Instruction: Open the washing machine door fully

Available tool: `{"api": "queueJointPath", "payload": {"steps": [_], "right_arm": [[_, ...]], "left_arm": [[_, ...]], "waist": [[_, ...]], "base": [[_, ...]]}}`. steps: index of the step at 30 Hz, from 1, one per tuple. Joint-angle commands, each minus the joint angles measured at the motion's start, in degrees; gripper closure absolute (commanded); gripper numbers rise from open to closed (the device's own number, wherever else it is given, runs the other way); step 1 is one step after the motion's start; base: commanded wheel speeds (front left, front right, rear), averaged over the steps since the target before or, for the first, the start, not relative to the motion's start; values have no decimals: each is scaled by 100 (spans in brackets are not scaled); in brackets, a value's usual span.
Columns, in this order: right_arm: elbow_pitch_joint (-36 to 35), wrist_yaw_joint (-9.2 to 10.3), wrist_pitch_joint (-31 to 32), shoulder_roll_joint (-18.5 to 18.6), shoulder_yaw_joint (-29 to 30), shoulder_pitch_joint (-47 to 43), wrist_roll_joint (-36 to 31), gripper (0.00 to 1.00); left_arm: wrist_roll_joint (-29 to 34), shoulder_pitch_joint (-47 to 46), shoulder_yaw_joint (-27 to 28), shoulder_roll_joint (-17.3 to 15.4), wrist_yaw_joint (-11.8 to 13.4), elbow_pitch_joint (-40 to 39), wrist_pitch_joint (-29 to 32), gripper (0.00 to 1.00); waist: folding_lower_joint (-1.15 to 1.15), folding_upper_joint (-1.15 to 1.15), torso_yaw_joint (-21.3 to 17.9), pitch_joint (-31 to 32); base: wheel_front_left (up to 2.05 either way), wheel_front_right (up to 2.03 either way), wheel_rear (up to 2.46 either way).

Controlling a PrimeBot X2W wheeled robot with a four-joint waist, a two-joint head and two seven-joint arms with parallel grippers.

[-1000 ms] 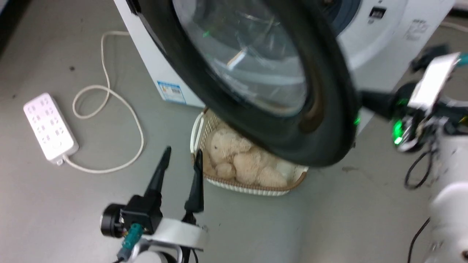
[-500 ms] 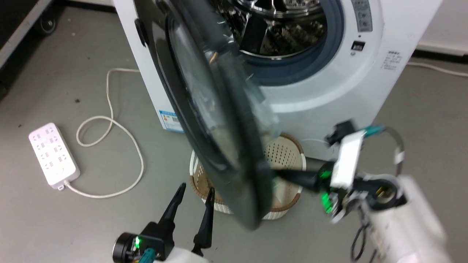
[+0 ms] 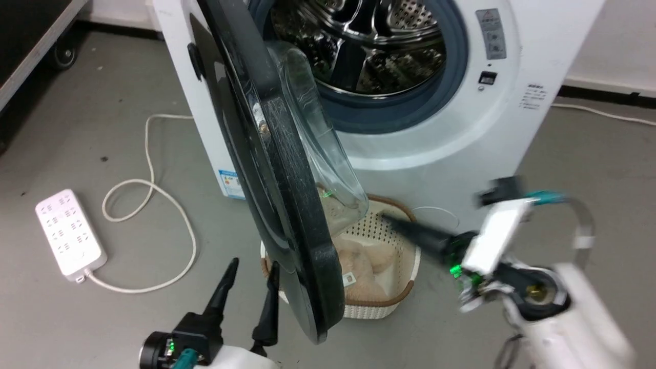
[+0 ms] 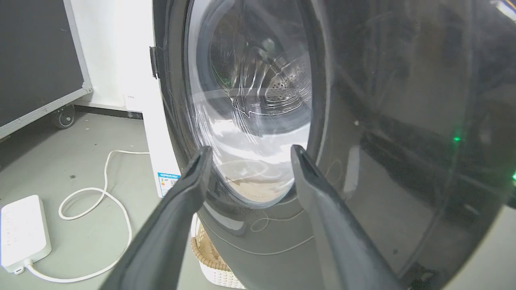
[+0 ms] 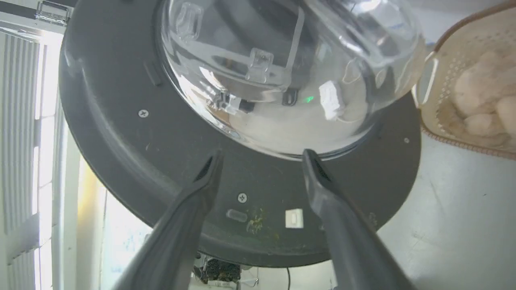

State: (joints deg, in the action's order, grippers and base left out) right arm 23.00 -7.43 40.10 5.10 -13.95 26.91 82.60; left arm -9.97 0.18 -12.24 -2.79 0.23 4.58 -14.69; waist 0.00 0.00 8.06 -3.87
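The washing machine door (image 3: 287, 205) stands swung out from the machine, edge-on in the head view, with its clear glass bowl (image 3: 328, 154) bulging right. My left gripper (image 3: 251, 271) is open at the lower left, just left of the door's bottom rim. In the left wrist view, the left gripper (image 4: 250, 150) faces the glossy outer face of the door (image 4: 383, 121) with nothing between its fingers. My right gripper (image 3: 389, 220) points left at the door's inner side. In the right wrist view, the right gripper (image 5: 263, 154) is open and empty before the door's dark inner rim (image 5: 121, 141).
A cream basket (image 3: 410, 266) holding a plush toy (image 3: 369, 261) sits on the floor below the door. The steel drum opening (image 3: 369, 51) gapes behind. A white power strip (image 3: 69, 236) and its looped cable (image 3: 154, 205) lie at left. A black wheeled case (image 3: 31, 41) stands far left.
The right gripper has opened and come off the door's rim, now a little apart on its inner side. The door has swung out to edge-on. The head camera has shifted.
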Motion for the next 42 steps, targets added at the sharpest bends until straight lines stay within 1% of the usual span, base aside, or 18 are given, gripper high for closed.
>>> {"api": "queueJointPath", "payload": {"steps": [1,3,7,10,13,15,16,18,21,25,29,34,42], "right_arm": [[-123,-6,-178,131,75,-152,-157,0],[-494,-6,-783,384,176,-285,-700,0],[-1297,-6,-2259,907,222,-654,-2014,0],[-1686,-6,-3385,1372,136,-995,-3329,0],[-1829,-6,-4254,1558,284,-1400,-4515,0],[-1913,-6,-4663,1533,498,-1698,-5284,0],[-1969,-6,-4837,1436,667,-1848,-5602,0],[-2109,-6,-5042,1196,968,-2154,-6216,0],[-2378,-6,-5133,733,1378,-2613,-6963,0],[-2571,-6,-5202,250,1566,-3111,-7588,0],[-2595,-6,-5274,-40,1737,-3412,-7818,0],[-2577,-6,-5348,-178,1705,-3557,-7922,0],[-2522,-6,-5391,-219,1679,-3532,-7899,0]], "left_arm": [[-31,101,36,-10,-31,-7,-30,0],[-76,86,124,-10,-52,-14,-30,0],[-150,58,257,-10,-146,-4,-30,0],[-176,61,347,-19,-234,14,-30,0],[-195,92,460,-20,-266,21,-30,0],[-199,116,525,-20,-280,21,-30,0],[-200,128,561,-19,-283,17,-30,0],[-202,158,628,-19,-289,5,-30,0],[-200,186,710,-18,-323,12,-30,0],[-176,217,810,-17,-353,47,-30,0],[-118,247,840,-16,-366,100,-30,0],[-91,301,909,-13,-276,141,-30,0],[-125,287,790,-11,-209,168,-30,0]], "waist": [[0,0,-53,63],[0,0,-118,123],[0,0,-287,255],[0,0,-435,352],[0,0,-577,419],[0,0,-661,437],[0,0,-708,442],[0,0,-788,452],[0,0,-868,444],[0,0,-925,431],[0,0,-900,429],[0,0,-862,434],[0,0,-793,454]], "base": [[0,0,0],[0,0,0],[0,0,0],[0,0,0],[0,0,0],[0,0,0],[0,0,0],[0,0,0],[0,0,0],[0,0,0],[0,0,0],[0,0,0],[0,0,0]]}}
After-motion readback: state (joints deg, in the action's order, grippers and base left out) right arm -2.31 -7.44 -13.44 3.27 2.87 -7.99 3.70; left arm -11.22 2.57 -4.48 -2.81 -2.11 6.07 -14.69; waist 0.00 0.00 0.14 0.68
